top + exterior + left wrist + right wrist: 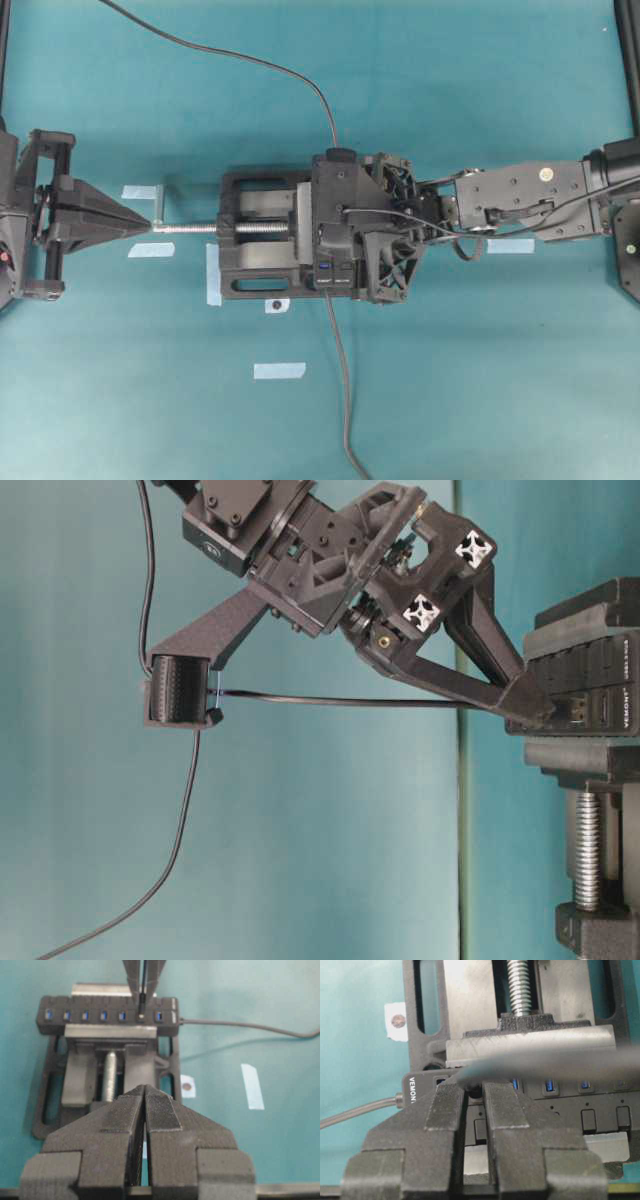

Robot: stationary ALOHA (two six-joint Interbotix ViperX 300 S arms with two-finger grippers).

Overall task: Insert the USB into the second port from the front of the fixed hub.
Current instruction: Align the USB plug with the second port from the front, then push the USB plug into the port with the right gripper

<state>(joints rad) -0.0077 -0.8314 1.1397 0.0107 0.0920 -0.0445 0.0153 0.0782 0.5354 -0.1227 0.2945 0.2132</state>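
The fixed hub [112, 1005] lies clamped across the vise, its blue-tongued ports in a row; it also shows under my right wrist [560, 1105] and from the side [600, 705]. My right gripper [475, 1094] is shut on the USB [476, 1090], a small black plug. From the left wrist view the USB [141, 1011] stands at the second port from the hub's cable end, held from above by the right gripper [142, 995]. How deep it sits I cannot tell. My left gripper [145, 1089] is shut and holds nothing, well left of the vise [138, 222].
The black vise [255, 262] with its silver screw [190, 228] points at the left gripper. The hub's own cable [345, 400] runs toward the front edge. The USB's cable [250, 60] trails off to the back. Blue tape pieces [279, 370] lie on the teal table.
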